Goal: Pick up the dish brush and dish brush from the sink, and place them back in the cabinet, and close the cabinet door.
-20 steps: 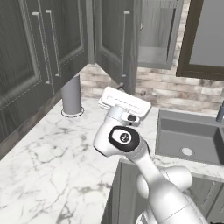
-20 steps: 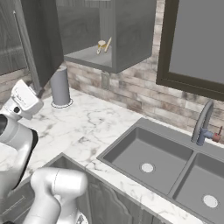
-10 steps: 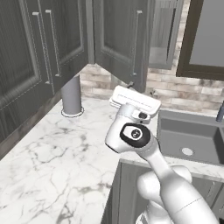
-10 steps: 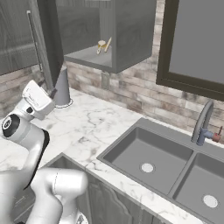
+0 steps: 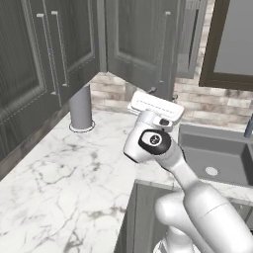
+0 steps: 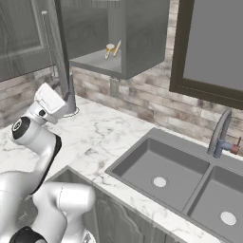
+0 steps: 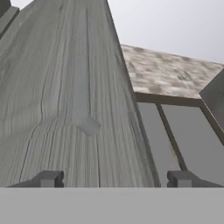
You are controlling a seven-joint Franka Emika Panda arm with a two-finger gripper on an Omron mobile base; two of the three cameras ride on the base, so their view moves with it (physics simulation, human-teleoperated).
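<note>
The cabinet (image 6: 142, 33) on the wall stands open. On its flat shelf lies a dish brush (image 6: 112, 49) with a cream head and a light wooden handle; it is too small to tell whether one or two lie there. The cabinet door (image 5: 136, 39) swings out over the counter and is seen edge-on (image 6: 60, 47) in the right base view. My white hand (image 5: 155, 106) is raised just below and in front of it. My gripper (image 7: 114, 179) is open, its tips wide apart, with the door's wood grain (image 7: 74, 109) close ahead. The sink (image 6: 166, 171) shows white drain discs.
A grey cylinder (image 5: 81, 106) stands on the marble counter (image 5: 59, 173) near the back wall, left of my hand. Dark tall cabinets with bar handles (image 5: 44, 64) line the left. The steel tap (image 6: 219, 135) rises behind the sink, under a dark-framed window (image 6: 213, 42).
My arm has swung the hand to the right and slightly up, closer to the open cabinet door. The jaws look a little narrower. The door has moved; the brush has not.
</note>
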